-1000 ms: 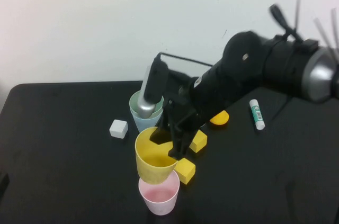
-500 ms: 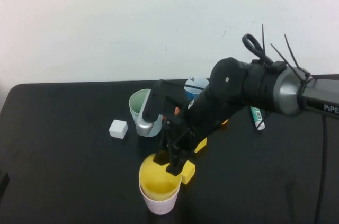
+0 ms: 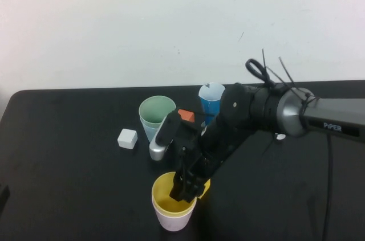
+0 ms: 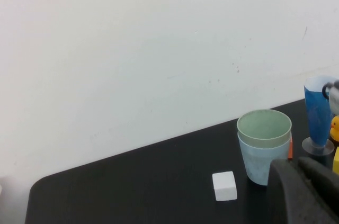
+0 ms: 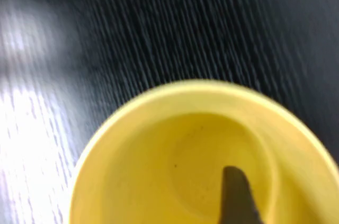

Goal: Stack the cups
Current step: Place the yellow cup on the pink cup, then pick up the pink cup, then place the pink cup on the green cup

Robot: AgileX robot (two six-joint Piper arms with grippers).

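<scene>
Closing on yellow cup (image 3: 169,197) in pink cup (image 3: 173,221): right gripper (image 3: 187,191).

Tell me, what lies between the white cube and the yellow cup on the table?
High view: only bare black table lies between the white cube and the yellow cup, which sits in the pink cup under the right gripper.

yellow cup (image 5: 180,155): blurred, cut off by the wrist picture's edge
yellow block (image 3: 204,186): mostly hidden behind the right gripper (image 3: 183,191)
left gripper: out of sight
</scene>
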